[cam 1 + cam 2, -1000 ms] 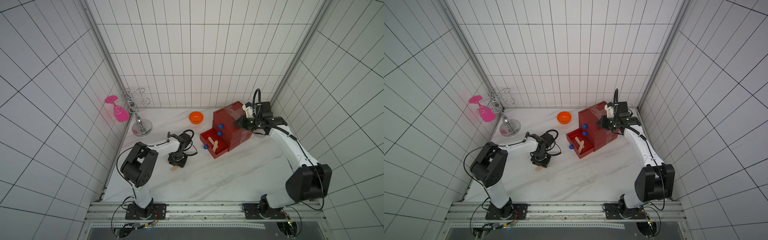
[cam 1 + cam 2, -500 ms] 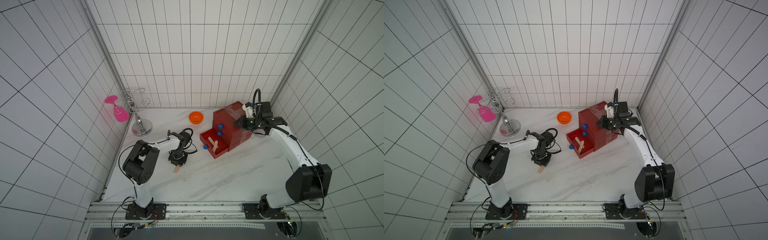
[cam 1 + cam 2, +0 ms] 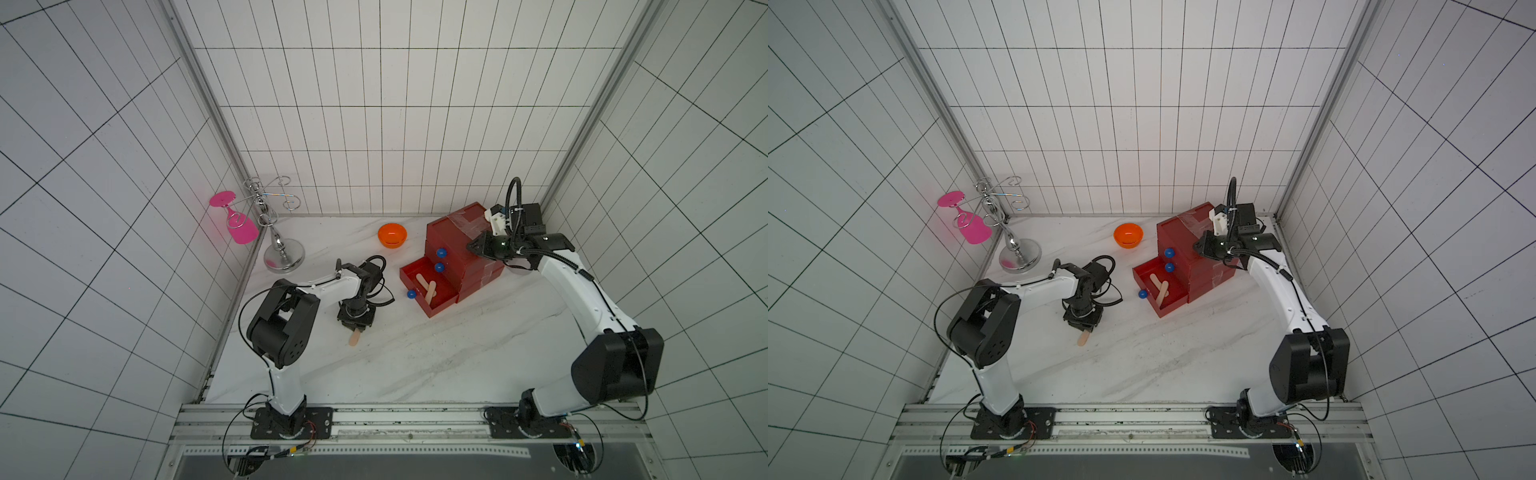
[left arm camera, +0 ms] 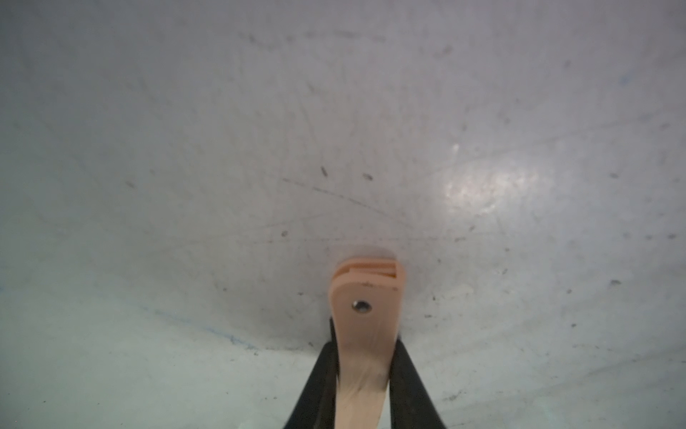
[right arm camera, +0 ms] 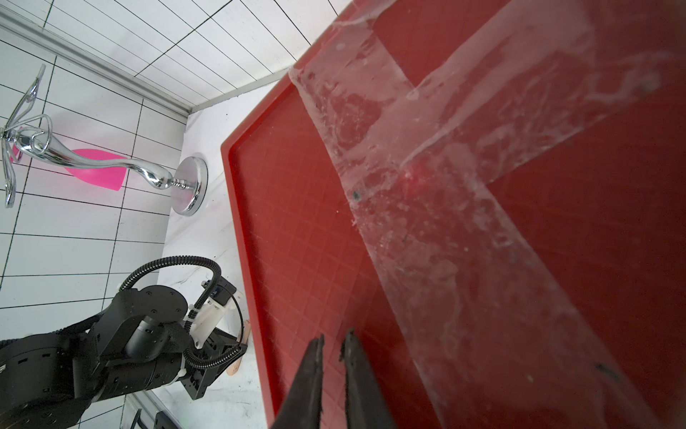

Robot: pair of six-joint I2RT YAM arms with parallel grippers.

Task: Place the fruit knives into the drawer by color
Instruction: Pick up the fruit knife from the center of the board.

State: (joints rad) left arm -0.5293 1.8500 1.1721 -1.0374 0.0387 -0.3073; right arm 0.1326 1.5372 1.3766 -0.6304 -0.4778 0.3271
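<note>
Drawer chest [image 3: 455, 239], red with blue knobs [image 3: 440, 252], stands right of centre in both top views on the marble bench [image 3: 457, 353]. Its lowest drawer [image 3: 445, 296] is pulled out toward the lower left and holds two peach fruit knives [image 3: 428, 286].

Right fingers [image 5: 308, 386] sit over the chest's taped top, nearly together with nothing between them. Left fingers [image 4: 319, 386], left of centre in the top views and well apart from the chest, are clamped on the flanks of a third peach knife [image 3: 354, 337]. Whether it is off the bench I cannot tell.

Its long axis runs from the fingers toward the lower edge of the top views, the end with the rivet [image 4: 362, 306] outermost. It therefore points away from the open drawer, which lies up and to the right. The left arm is plainly nearer, and the carry probably needs a swing up-right plus a slight turn.
</note>
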